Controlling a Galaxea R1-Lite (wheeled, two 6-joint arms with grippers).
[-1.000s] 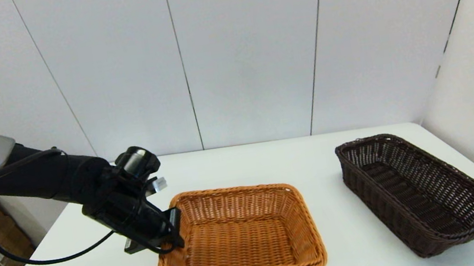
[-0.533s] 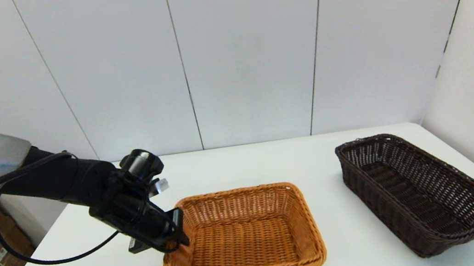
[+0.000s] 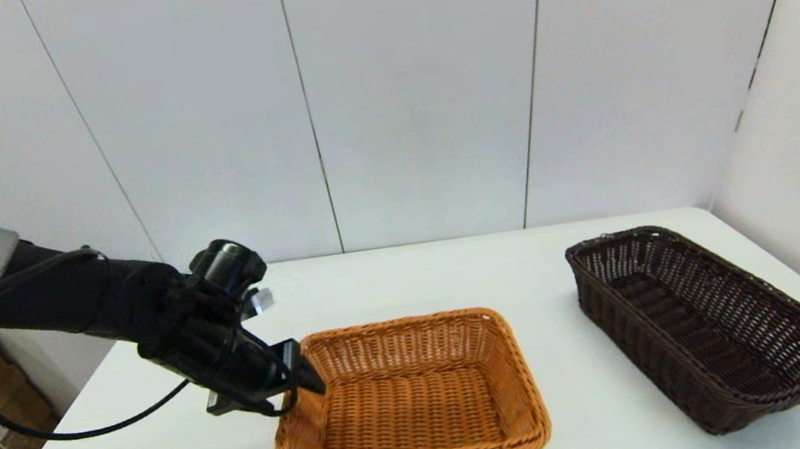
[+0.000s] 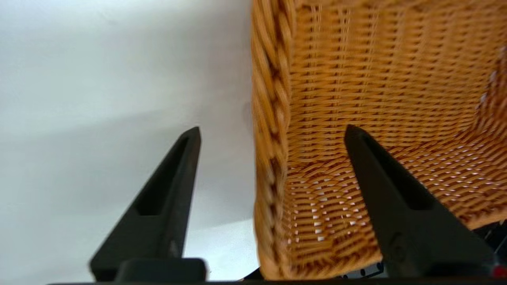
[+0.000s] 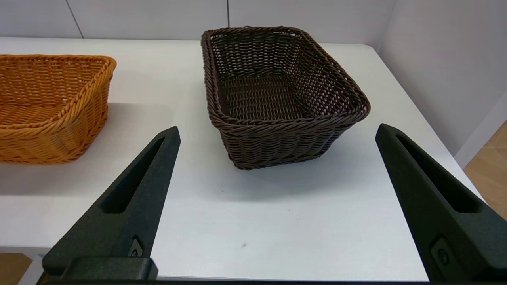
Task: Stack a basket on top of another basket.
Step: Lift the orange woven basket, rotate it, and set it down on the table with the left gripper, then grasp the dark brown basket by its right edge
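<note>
The orange-tan basket lies flat on the white table, near the front at centre. My left gripper hangs over its left short rim. In the left wrist view that gripper is open and straddles the braided rim, one finger outside and one inside, neither clearly touching the wicker. The dark brown basket rests empty at the table's right, a gap apart from the orange-tan basket. My right gripper is open and holds nothing, back from the near end of the dark brown basket; it is out of the head view.
The white table ends at a wall behind and a side wall on the right. A black cable loops under the left arm. Cardboard boxes stand on the floor beyond the table's left edge.
The orange-tan basket's left side, raised a second ago, has come down so the basket lies flat. The left gripper has since opened at the rim.
</note>
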